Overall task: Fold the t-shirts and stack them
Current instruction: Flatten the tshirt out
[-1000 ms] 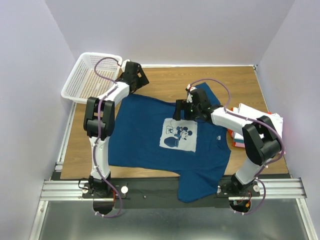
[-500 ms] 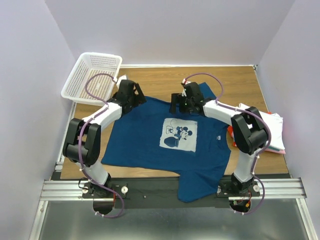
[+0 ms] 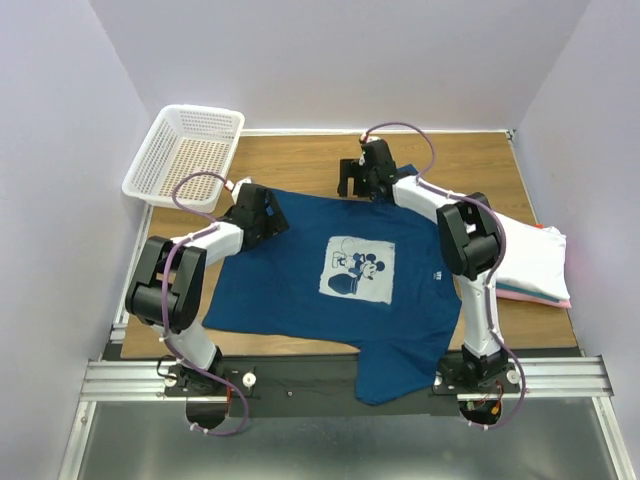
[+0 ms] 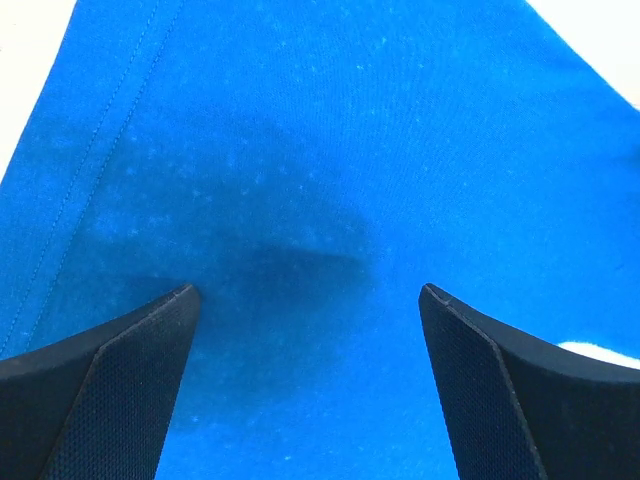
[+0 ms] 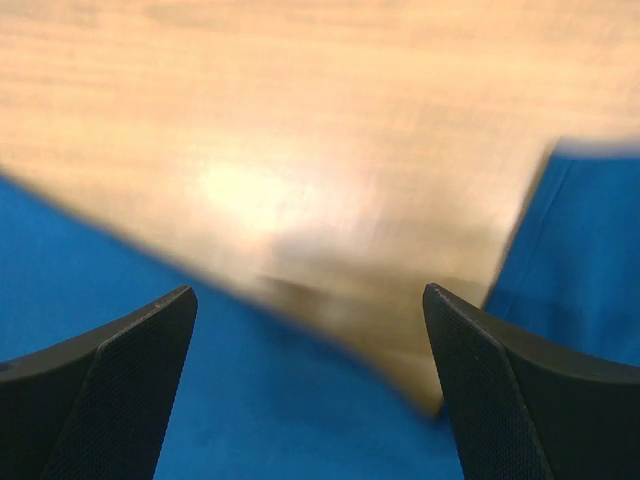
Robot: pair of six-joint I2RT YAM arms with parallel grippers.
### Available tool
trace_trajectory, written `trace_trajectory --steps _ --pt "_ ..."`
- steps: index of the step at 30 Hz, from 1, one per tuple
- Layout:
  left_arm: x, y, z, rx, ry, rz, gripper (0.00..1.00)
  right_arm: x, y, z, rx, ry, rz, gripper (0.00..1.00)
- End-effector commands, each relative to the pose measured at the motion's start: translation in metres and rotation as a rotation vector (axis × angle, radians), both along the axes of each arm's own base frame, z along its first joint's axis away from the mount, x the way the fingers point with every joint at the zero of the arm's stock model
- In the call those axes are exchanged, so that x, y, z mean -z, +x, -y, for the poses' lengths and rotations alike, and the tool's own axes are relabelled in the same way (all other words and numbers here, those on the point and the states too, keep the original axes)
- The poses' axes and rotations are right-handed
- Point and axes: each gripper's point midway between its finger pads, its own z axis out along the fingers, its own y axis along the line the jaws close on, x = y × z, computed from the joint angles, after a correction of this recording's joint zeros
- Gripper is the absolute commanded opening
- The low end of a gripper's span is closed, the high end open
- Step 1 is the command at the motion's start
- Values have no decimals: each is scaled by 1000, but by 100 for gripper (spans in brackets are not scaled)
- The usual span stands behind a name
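Observation:
The dark teal-blue tee (image 3: 300,290) lies spread flat on the wooden table, with its white Mickey Mouse print (image 3: 357,270) facing up and one sleeve hanging over the near edge. My left gripper (image 3: 270,218) is open just above the tee's far-left corner. In the left wrist view blue fabric (image 4: 320,150) fills the space between the spread fingers (image 4: 130,380). My right gripper (image 3: 350,184) is open at the tee's far edge, beside the far sleeve. The right wrist view shows bare wood (image 5: 300,150) and blue cloth (image 5: 250,410) between its open fingers. Folded tees (image 3: 525,258) are stacked at the right, white on top with a pink edge below.
A white plastic mesh basket (image 3: 185,155) stands at the table's far-left corner, partly over the edge. Purple-grey walls close in the left, back and right sides. A metal rail (image 3: 340,380) with both arm bases runs along the near edge.
The right gripper has moved from just inside the tee's far edge to the edge itself. The left arm has dropped low, and its gripper has come nearer, onto the tee's far-left corner.

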Motion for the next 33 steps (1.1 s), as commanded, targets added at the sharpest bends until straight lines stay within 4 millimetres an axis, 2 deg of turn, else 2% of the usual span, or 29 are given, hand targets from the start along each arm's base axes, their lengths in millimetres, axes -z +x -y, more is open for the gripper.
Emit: trace_trajectory --steps 1,4,6,7,8,9,10,13,16,19,20,21,22,23,25,26,29,30,33 --pt "5 -12 -8 -34 8 -20 98 -16 38 7 -35 13 70 100" --pt "-1 -18 -12 -49 10 -5 98 -52 52 18 -51 15 139 100" --pt "-10 -18 -15 -63 15 14 98 -69 55 31 -17 4 169 100" --pt "-12 -19 -18 -68 25 14 98 -66 54 46 11 -1 155 100" --pt "-17 -17 -17 -67 22 27 98 -77 53 54 51 22 160 100" --pt "-22 -16 -16 -60 22 37 98 -67 49 71 82 25 127 100" --pt "-23 -15 -16 -57 23 40 98 -71 52 78 98 38 129 100" --pt "-34 -5 -13 -49 23 66 98 -51 46 105 154 51 70 100" --pt "-50 16 -6 -35 15 103 98 -33 44 119 186 76 16 100" --pt "-46 27 -2 -25 17 93 98 -17 45 122 193 95 -25 100" --pt "-53 36 2 -18 13 108 98 -12 46 125 204 93 -33 100" --pt "-44 39 3 -12 21 88 98 -6 49 129 218 94 -44 100" --pt "-42 43 5 -7 22 84 98 -9 52 131 222 99 -38 100" --pt "-36 50 7 -5 26 76 98 1 53 133 227 97 -56 100" --pt "-30 54 8 1 33 60 98 3 59 137 229 109 -60 100" --pt "-30 59 10 3 33 59 98 14 60 139 230 108 -78 100" --pt "-10 61 11 4 40 26 98 25 66 143 241 134 -101 100" --pt "-7 62 9 -1 42 21 98 40 65 146 248 142 -131 100" --pt "6 62 5 -3 37 -8 98 56 64 158 276 183 -181 100"
